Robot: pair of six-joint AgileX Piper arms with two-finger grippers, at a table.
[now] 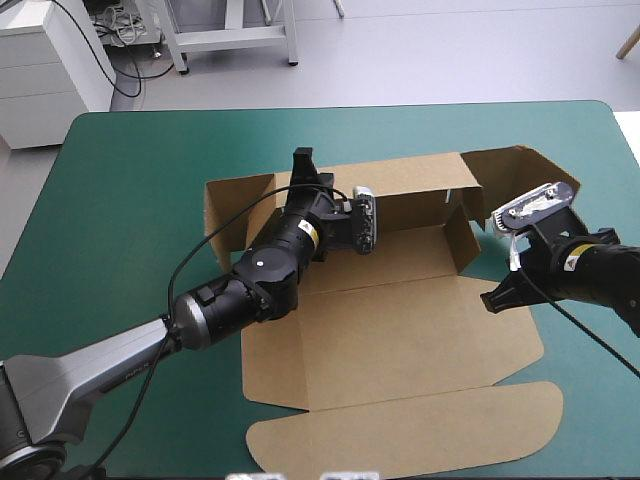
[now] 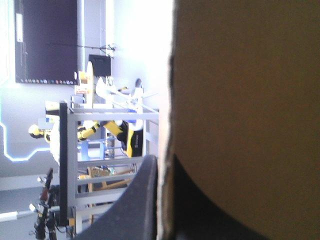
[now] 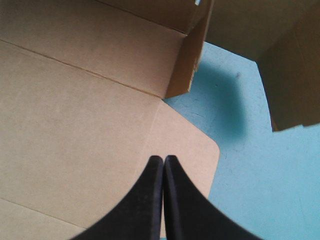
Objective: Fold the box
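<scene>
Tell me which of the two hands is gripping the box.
The left hand: its fingers pinch the raised far wall of the box. The right hand is shut empty, tips together over a flat side flap.

You are looking at the table (image 1: 130, 180) with its teal-green cover — the brown box (image 1: 400, 330) is lying near its middle, lid flat toward the near edge, far walls standing partly raised.

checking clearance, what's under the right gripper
Under the right gripper lies the box, its flat side flap; teal-green cover beside. The shut fingers hide the board directly beneath them.
</scene>
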